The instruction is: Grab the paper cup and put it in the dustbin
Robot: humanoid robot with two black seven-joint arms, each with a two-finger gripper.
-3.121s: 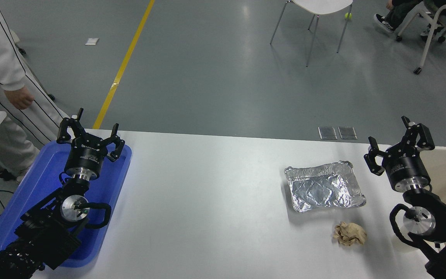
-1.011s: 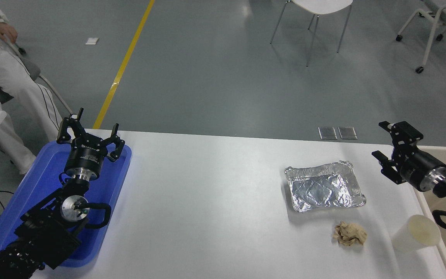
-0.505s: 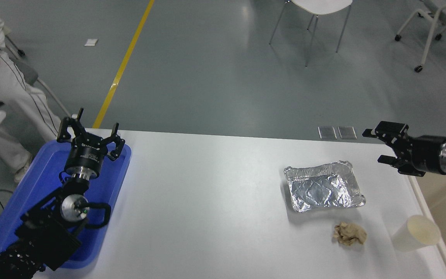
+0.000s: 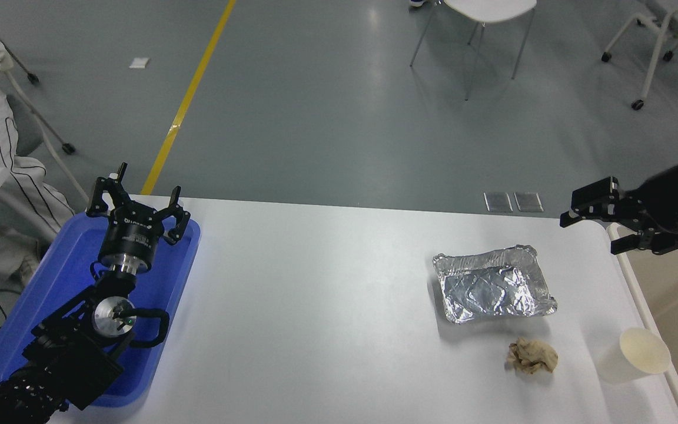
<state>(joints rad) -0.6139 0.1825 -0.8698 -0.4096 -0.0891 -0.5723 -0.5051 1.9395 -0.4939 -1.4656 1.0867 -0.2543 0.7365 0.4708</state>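
— What is the biggest thing here?
— One white bench. At its right edge is one dustbin, beige inside with a white rim. On the left lies one blue tray.

— How many robot grippers?
— Two. The left gripper sits parked over the blue tray with its fingers spread wide. The right gripper hangs in the air by the far right corner of the bench, fingers apart, holding nothing.

— And the small things?
— One foil tray, one paper cup and one crumpled paper wad.

— Where is the cup?
— On the bench, near the front right, just beside the dustbin's rim. It looks upright: the open mouth faces straight up.
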